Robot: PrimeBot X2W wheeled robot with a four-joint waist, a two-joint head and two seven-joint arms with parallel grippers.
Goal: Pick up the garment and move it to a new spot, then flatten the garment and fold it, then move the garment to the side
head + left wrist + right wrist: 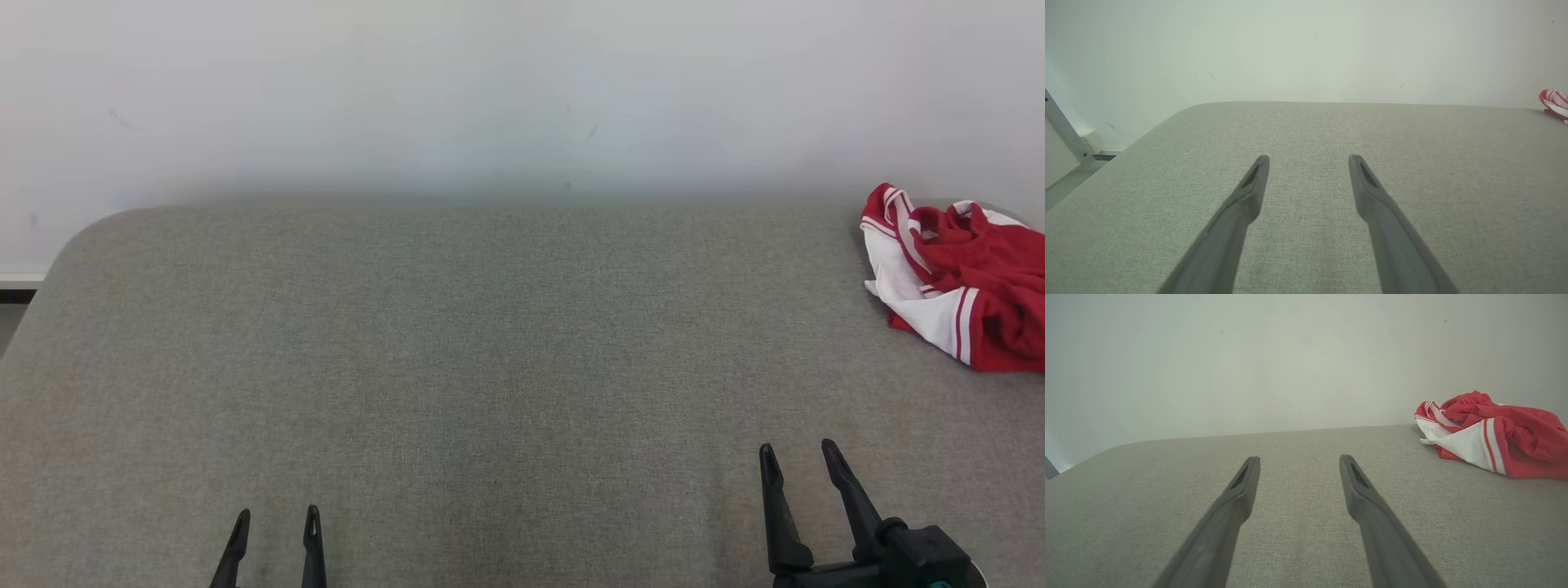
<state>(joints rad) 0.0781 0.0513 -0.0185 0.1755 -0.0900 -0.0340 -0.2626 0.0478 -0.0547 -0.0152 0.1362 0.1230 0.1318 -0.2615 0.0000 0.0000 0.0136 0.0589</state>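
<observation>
Garment [955, 286]: red with white panels and stripes, bunched in a loose heap at the right edge of the head view, in the upper half, partly cut off by the frame; also at the far right of both wrist views.
Handling: probably light, soft and limp; likely to sag and unfurl once lifted; thin cloth, so possibly slippery between hard fingers; nothing fragile.
Where to grip: best judged at a raised fold or the striped white edge on the heap's near left side, pinching more than one layer.
Left gripper [277, 513]: lower left of the head view, fingers parted, holding nothing, well apart from the heap.
Right gripper [798, 447]: lower right, fingers spread, holding nothing; the nearer of the two, yet not touching the cloth.
Table [457, 343]: grey woven padding, rounded far corner at upper left.
Wall [490, 90]: pale, close behind the far edge and the heap.
In the way: nothing seen lying between right gripper and heap; only the wall limiting reach beyond it.
</observation>
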